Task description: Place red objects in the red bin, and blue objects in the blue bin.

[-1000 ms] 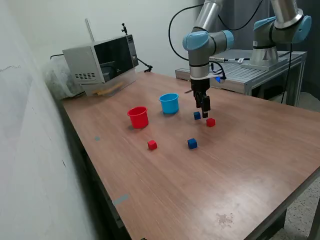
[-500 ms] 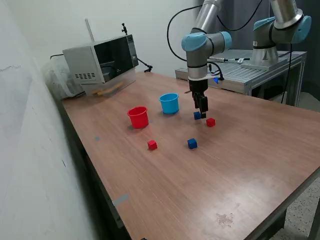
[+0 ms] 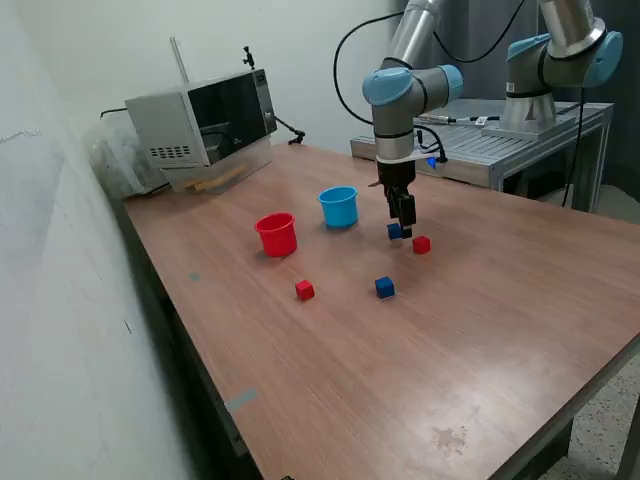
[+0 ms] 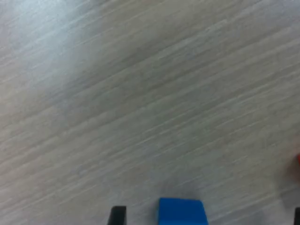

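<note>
No text, label, brand, number or sign can be read in either view. The microwave (image 3: 205,125) at the upper left of the exterior view shows a control panel, but its markings are too small to read.

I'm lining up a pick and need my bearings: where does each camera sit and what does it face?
Exterior view: off the arm, raised, looking down across the table at both cups, four cubes, the microwave; the arm and gripper show.
Wrist view: on the wrist, close to the tabletop, facing down; only two dark fingertips show.
Shared: the blue cube at the fingers.
</note>
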